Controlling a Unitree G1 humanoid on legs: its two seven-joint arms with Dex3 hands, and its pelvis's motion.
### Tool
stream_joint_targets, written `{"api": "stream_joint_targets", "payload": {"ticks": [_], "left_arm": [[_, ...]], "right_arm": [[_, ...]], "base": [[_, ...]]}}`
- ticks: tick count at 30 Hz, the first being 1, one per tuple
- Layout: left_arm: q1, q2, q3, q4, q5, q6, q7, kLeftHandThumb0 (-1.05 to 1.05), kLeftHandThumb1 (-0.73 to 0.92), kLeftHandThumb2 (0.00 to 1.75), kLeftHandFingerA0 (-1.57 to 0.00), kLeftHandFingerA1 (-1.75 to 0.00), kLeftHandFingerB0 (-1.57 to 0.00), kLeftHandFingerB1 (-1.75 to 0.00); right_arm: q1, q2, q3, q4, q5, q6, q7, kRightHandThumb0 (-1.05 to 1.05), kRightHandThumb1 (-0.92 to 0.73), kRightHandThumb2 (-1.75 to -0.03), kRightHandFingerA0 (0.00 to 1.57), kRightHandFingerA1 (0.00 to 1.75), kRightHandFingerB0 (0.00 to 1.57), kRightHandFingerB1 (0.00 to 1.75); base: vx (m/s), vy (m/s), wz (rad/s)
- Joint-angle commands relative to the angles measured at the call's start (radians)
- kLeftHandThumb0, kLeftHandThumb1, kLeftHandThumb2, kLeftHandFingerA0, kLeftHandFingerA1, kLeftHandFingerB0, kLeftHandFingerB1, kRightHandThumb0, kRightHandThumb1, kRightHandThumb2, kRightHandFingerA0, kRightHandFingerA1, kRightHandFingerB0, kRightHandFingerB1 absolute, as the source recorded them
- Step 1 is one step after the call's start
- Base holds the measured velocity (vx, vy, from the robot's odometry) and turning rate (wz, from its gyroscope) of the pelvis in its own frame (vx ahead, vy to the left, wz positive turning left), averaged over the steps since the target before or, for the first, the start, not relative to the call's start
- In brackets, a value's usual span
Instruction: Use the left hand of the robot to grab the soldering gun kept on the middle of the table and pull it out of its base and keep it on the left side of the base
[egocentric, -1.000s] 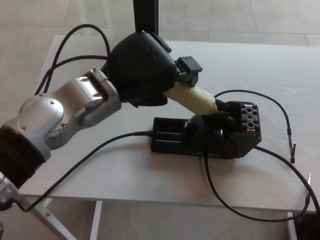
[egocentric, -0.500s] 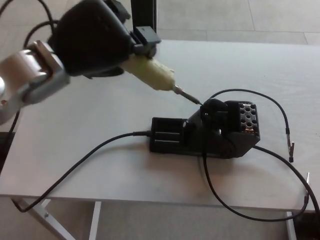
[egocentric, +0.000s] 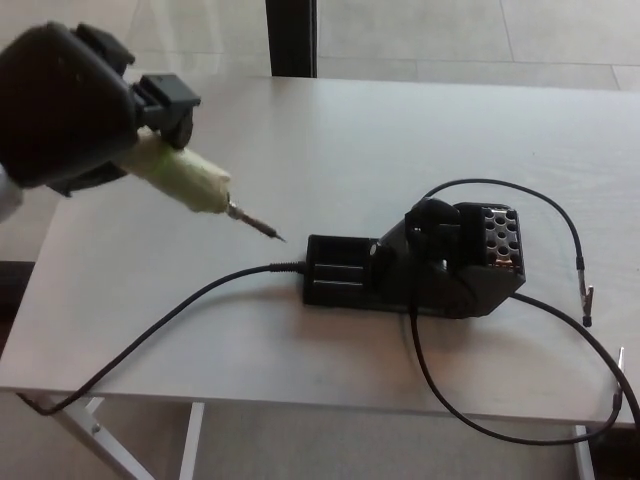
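My left hand is shut on the soldering gun, whose pale yellow grip sticks out of the black fingers toward the lower right. Its thin metal tip hangs in the air above the table, left of the base and clear of it. The black base sits in the middle of the white table, its holder opening now without the gun. My right hand does not show.
A black cable runs from the base's left end toward the table's near left corner. More cables loop around the right side, ending in small clips near the right edge. A dark post stands behind the table.
My left hand has drawn the soldering gun out of the base and carried it left and slightly toward me; its tip now hangs free to the left of the base.
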Motion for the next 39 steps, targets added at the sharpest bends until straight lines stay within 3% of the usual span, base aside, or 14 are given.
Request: {"api": "stream_joint_targets", "payload": {"ticks": [1, 4, 5, 8, 24, 27, 29, 30, 31, 33, 34, 35, 37, 39], "left_arm": [[0.088, -0.027, 0.034, -0.022, 0.002, 0.037, 0.031, -0.07, 0.46, 0.85, -0.97, -1.48, -0.93, -1.18], [0.173, -0.103, 0.026, -0.021, -0.021, 0.077, 0.000, -0.09, 0.51, 0.88, -0.90, -1.59, -0.86, -1.29], [0.201, -0.130, 0.026, -0.036, -0.015, 0.094, 0.003, -0.09, 0.59, 0.89, -0.97, -1.63, -0.78, -1.33], [0.247, -0.187, 0.033, -0.041, -0.039, 0.119, -0.020, -0.11, 0.58, 0.87, -0.83, -1.70, -0.74, -1.49], [0.392, -0.315, 0.059, -0.107, -0.115, 0.229, -0.167, -0.07, 0.66, 0.86, -0.73, -1.75, -0.66, -1.59], [0.403, -0.310, 0.053, -0.131, -0.114, 0.260, -0.214, -0.03, 0.61, 0.91, -0.77, -1.75, -0.66, -1.60], [0.408, -0.304, 0.055, -0.134, -0.126, 0.259, -0.227, -0.09, 0.55, 0.98, -1.14, -1.40, -0.92, -1.24], [0.414, -0.309, 0.059, -0.156, -0.132, 0.311, -0.279, -0.11, 0.73, 0.77, -0.77, -1.75, -0.61, -1.38], [0.408, -0.306, 0.050, -0.192, -0.110, 0.412, -0.391, -0.25, 0.75, 0.61, -0.50, -1.09, -0.38, -0.53], [0.392, -0.299, 0.035, -0.215, -0.079, 0.490, -0.491, -0.25, 0.75, 0.61, -0.50, -1.09, -0.38, -0.53], [0.358, -0.290, 0.023, -0.240, -0.098, 0.609, -0.697, -0.38, 0.63, 0.59, -0.18, -0.65, -0.01, -0.25], [0.357, -0.289, 0.021, -0.248, -0.099, 0.626, -0.724, -0.38, 0.63, 0.59, -0.18, -0.65, -0.01, -0.25], [0.336, -0.278, 0.013, -0.276, -0.093, 0.687, -0.834, -0.50, 0.58, 0.57, 0.00, 0.00, 0.00, 0.00], [0.308, -0.263, 0.006, -0.280, -0.092, 0.708, -0.905, -0.55, 0.54, 0.72, 0.00, 0.00, 0.00, 0.00]], "right_arm": [[-0.001, -0.007, -0.002, 0.002, 0.009, -0.016, -0.002, -0.79, -0.39, -1.43, 1.20, 1.15, 0.30, 1.54], [-0.008, -0.005, -0.005, 0.008, 0.012, -0.012, -0.002, -0.78, -0.39, -1.40, 1.25, 1.10, 0.35, 1.47], [-0.007, -0.001, -0.005, 0.005, 0.013, -0.018, 0.000, -0.77, -0.56, -1.36, 1.25, 1.14, 0.58, 1.11], [-0.005, -0.002, -0.002, -0.007, 0.011, -0.012, 0.001, -0.82, -0.43, -1.39, 1.25, 1.13, 0.40, 1.43], [-0.010, -0.002, -0.007, -0.006, 0.021, 0.003, 0.014, -0.81, -0.50, -1.35, 1.24, 1.15, 0.65, 1.15], [-0.010, -0.005, -0.001, -0.006, 0.014, 0.004, 0.012, -0.72, -0.46, -1.38, 1.24, 1.14, 0.66, 1.15], [-0.012, -0.005, 0.006, -0.002, 0.006, 0.002, 0.006, -0.59, -0.14, -1.64, 1.22, 1.10, 0.60, 1.34], [-0.012, -0.005, 0.006, 0.000, 0.008, 0.001, 0.008, -0.54, -0.42, -1.41, 1.24, 1.14, 0.67, 1.14], [-0.010, -0.006, 0.006, 0.001, 0.008, -0.003, 0.010, -0.68, -0.23, -1.58, 1.24, 1.09, 0.73, 1.32], [-0.009, -0.006, 0.005, 0.001, 0.011, -0.003, 0.011, -0.68, -0.23, -1.58, 1.24, 1.09, 0.73, 1.32], [-0.009, -0.005, 0.005, 0.001, 0.012, -0.002, 0.009, -0.58, -0.10, -1.72, 1.28, 1.10, 0.65, 1.36], [-0.006, -0.005, 0.004, 0.001, 0.012, -0.003, 0.009, -0.58, -0.10, -1.72, 1.28, 1.10, 0.65, 1.36], [-0.005, -0.006, 0.010, -0.002, 0.006, -0.007, 0.009, -0.57, -0.12, -1.75, 1.31, 1.11, 0.64, 1.36], [-0.005, -0.007, 0.012, -0.005, 0.005, -0.005, 0.008, -0.56, -0.15, -1.75, 1.33, 1.11, 0.66, 1.37]], "base": [[0.00, 0.000, 0.00], [0.00, 0.000, 0.00], [0.00, 0.000, 0.00], [0.00, 0.000, 0.00], [0.00, 0.000, 0.00], [0.00, 0.000, 0.00], [0.00, 0.000, 0.00], [0.00, 0.000, 0.00], [0.00, 0.000, 0.00], [0.00, 0.000, 0.00], [0.00, 0.000, 0.00], [0.00, 0.000, 0.00], [0.00, 0.000, 0.00], [0.00, 0.000, 0.00]]}}
